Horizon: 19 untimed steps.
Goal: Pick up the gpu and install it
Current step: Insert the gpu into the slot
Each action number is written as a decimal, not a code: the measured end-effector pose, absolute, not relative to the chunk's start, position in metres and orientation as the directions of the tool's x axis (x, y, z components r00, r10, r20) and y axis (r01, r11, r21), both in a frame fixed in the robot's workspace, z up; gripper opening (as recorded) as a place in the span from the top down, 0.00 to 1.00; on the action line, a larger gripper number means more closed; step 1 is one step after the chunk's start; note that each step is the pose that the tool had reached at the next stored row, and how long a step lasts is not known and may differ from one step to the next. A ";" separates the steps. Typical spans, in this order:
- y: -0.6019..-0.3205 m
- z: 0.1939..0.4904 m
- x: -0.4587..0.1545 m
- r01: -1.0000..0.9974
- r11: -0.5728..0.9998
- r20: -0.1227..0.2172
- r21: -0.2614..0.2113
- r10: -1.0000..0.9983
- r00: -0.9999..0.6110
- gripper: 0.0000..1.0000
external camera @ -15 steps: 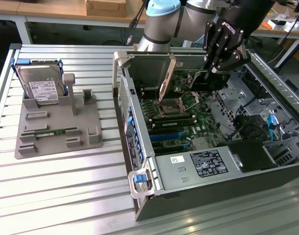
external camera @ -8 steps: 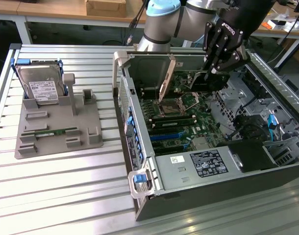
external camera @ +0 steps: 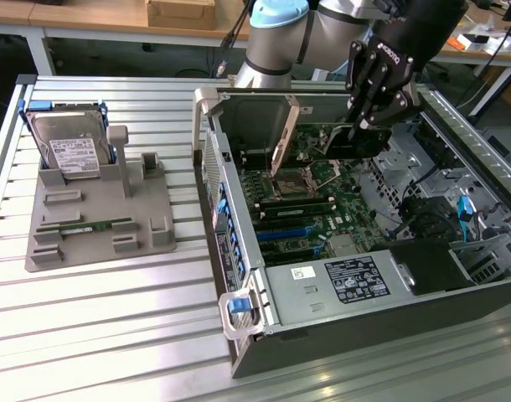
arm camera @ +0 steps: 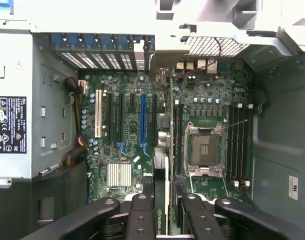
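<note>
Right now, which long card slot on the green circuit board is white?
The long white plastic slot at the row's end, beside the grey labelled metal box. The others are black, except one blue slot.

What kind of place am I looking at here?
Probably a robotics lab or test bench for computer assembly: an open computer case on a slatted metal table, a parts holder with a hard drive, workbenches behind.

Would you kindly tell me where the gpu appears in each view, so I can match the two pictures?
Exterior view: the gpu is held in the gripper over the motherboard, toward the exterior view's right.
Wrist view: edge-on between the gripper's fingers.
Shared landmark: the CPU socket.
</note>
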State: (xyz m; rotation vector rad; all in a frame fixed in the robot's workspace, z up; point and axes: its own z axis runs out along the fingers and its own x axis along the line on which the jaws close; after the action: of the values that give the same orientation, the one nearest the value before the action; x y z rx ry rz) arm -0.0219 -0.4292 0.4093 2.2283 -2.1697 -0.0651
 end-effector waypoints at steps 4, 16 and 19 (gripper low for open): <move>-0.429 0.408 -0.022 -0.998 -0.027 -0.008 0.051 -1.000 0.026 0.74; -0.429 0.404 -0.022 -0.998 -0.027 -0.009 0.051 -1.000 0.026 0.74; -0.429 0.404 -0.022 -0.998 -0.027 -0.008 0.051 -1.000 0.026 0.74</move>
State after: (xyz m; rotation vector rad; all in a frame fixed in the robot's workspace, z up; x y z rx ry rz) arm -0.0219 -0.4294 0.4035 2.2283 -2.1697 -0.0650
